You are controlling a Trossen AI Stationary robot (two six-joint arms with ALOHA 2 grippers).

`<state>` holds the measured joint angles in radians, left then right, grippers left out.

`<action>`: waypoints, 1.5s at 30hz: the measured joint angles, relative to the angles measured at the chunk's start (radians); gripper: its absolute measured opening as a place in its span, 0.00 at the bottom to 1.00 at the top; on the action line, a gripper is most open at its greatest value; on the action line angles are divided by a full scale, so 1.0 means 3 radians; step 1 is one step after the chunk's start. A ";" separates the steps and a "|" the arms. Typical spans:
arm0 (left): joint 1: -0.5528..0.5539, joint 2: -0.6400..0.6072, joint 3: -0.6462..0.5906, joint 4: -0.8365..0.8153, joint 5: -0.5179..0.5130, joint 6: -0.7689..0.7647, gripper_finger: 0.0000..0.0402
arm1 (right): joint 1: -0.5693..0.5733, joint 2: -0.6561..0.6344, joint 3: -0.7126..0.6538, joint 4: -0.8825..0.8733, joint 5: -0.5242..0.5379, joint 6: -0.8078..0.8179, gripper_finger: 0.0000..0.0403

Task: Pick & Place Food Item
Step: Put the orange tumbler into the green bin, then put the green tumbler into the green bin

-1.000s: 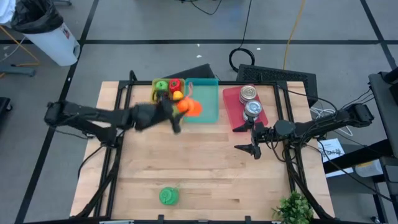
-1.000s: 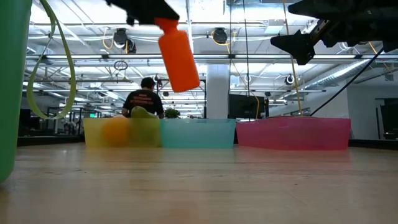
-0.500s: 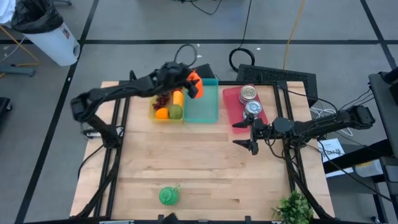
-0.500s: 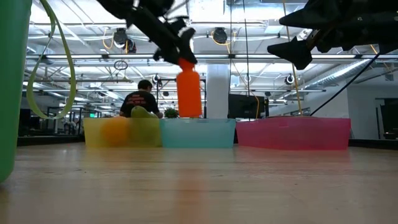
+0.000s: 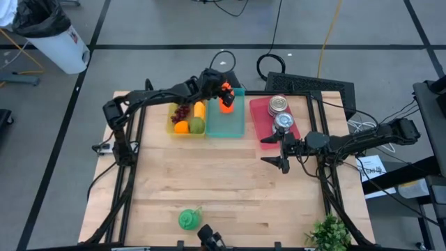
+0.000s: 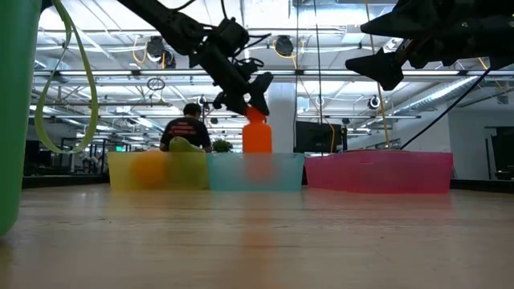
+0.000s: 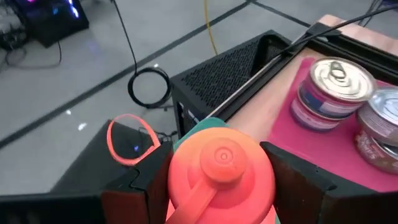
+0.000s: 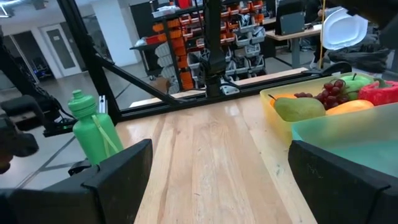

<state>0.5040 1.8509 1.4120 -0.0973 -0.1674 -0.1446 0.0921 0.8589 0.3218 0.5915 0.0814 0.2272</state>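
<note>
Wooden counter [image 5: 223, 181] carries three bins at its far edge: yellow bin [image 5: 187, 128], teal bin [image 5: 233, 124], pink bin [image 5: 263, 118] with four cans [image 5: 279, 104]. One green bottle [image 5: 188, 220] stands well apart. Left hand [image 5: 220, 90] grips one orange bottle [image 5: 226, 102] upright, lowered into the teal bin beneath it. Right hand [image 5: 277, 152] hovers wide open, empty, near the pink bin.

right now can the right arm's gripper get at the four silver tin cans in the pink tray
Probably yes: the right gripper hangs open beside the pink tray, with nothing between it and the silver cans.
</note>
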 joint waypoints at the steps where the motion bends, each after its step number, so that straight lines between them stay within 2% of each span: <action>1: 0.0015 0.0022 0.0000 -0.0002 0.0032 -0.0048 0.54 | 0.0000 -0.0001 0.0000 0.0001 0.0001 0.0001 0.89; 9: 0.0068 0.0036 0.0000 -0.0034 0.0037 -0.0162 0.54 | 0.0000 0.0000 0.0000 -0.0004 0.0000 0.0001 0.89; 21: 0.0036 0.0035 0.0000 -0.0041 0.0035 -0.0142 0.74 | 0.0000 0.0000 0.0000 -0.0018 0.0000 0.0003 0.89; 26: 0.0030 0.0007 0.0000 -0.0019 0.0030 0.0086 0.79 | 0.0000 0.0000 0.0000 -0.0021 0.0000 0.0003 0.89; 36: -0.0074 -0.0438 -0.0001 -0.0098 -0.0164 0.0399 0.78 | 0.0001 0.0000 0.0000 -0.0040 0.0000 0.0003 0.89; 41: -0.0286 -0.0829 -0.0001 -0.0571 -0.0044 0.0526 0.76 | 0.0001 0.0000 0.0000 -0.0052 -0.0001 0.0033 0.89; 45: -0.0627 -0.1189 -0.0001 -0.1114 -0.0014 0.0688 0.77 | 0.0001 -0.0001 0.0000 -0.0055 -0.0001 0.0062 0.89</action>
<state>0.3158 1.4942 1.4117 -0.4313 -0.1716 0.0617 0.0925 0.8586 0.3218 0.5750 0.0811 0.2459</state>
